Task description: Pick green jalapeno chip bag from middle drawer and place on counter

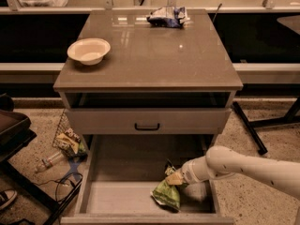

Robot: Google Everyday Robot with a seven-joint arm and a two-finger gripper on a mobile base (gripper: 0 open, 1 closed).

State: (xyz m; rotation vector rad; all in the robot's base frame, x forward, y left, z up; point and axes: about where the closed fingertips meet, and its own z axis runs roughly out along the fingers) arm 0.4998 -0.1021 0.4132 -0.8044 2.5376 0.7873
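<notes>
The green jalapeno chip bag [166, 193] lies crumpled on the floor of the open middle drawer [119, 196], towards its right front. My gripper [176, 177] comes in from the right on a white arm and sits right at the bag's upper edge, touching it. The bag rests on the drawer floor. The counter [150, 50] is the glossy grey-brown slab above the drawers.
A white bowl [88, 50] sits on the counter's left side and a blue-and-white snack bag [167, 17] at its back edge. A shut drawer front with a black handle [147, 126] hangs above the open drawer. Litter and a bottle [51, 161] lie on the floor at left.
</notes>
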